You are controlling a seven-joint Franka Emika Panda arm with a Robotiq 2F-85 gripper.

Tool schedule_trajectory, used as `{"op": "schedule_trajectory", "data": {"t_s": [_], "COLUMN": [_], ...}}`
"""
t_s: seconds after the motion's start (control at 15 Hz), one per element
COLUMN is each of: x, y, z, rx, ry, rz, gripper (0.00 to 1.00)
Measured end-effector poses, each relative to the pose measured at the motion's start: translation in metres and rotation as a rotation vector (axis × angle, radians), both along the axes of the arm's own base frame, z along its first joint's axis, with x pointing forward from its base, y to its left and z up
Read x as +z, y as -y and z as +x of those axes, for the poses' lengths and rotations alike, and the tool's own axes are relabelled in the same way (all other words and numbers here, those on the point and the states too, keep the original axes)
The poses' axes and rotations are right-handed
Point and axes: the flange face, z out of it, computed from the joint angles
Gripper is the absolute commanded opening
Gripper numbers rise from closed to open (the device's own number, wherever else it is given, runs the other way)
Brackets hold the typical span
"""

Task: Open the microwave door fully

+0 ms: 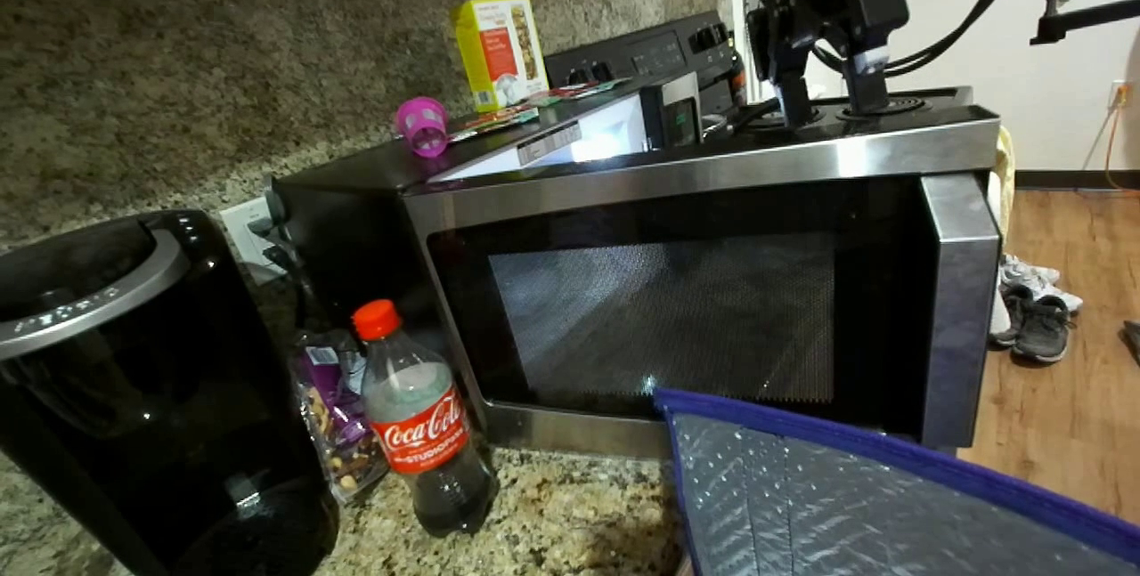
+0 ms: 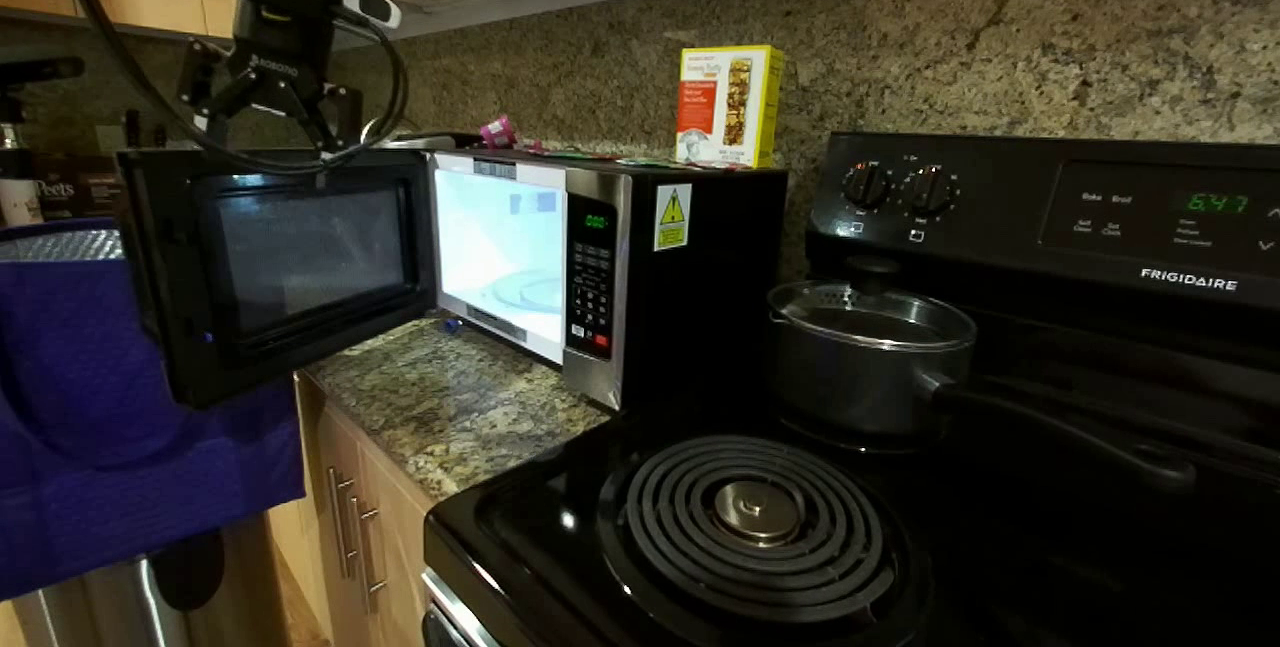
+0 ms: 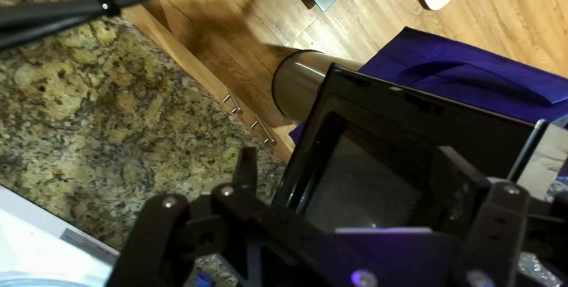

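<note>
The microwave (image 2: 705,277) is black with a steel front and stands on the counter, its lit inside showing; its bright opening (image 3: 49,251) is at the lower left of the wrist view. The microwave door (image 2: 310,247) stands swung out wide from the body. Its outer face (image 1: 677,318) shows in an exterior view, its dark inner face (image 3: 368,185) in the wrist view. My gripper (image 1: 835,111) is open and empty, fingers wide apart, on the inner side of the door near its top edge. It also shows at the upper left in an exterior view (image 2: 265,147). Contact with the door cannot be told.
A blue insulated bag (image 1: 846,487) stands by the door's outer face. A cola bottle (image 1: 423,434) and a black coffee maker (image 1: 151,398) are beside the microwave. A yellow box (image 1: 503,55) and pink cup (image 1: 423,125) are on top. A pot (image 2: 870,377) sits on the stove (image 2: 520,527).
</note>
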Motion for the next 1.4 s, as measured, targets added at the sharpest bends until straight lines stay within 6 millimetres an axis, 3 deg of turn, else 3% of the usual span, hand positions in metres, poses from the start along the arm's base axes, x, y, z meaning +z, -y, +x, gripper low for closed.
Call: {"op": "schedule_trajectory", "data": {"t_s": [0.4,0.87,1.13,1.4], "x": [0.028,0.069,0.086,0.088], "y": [0.057,0.118,0.139,0.145], "z": [0.014,0.007,0.002,0.001], "rx": [-0.304,-0.644,-0.810,-0.911], "ry": [0.081,0.196,0.258,0.244], "rz": [-0.023,-0.132,-0.261,-0.317], "gripper": [1.00,1.00,1.00,1.00]}}
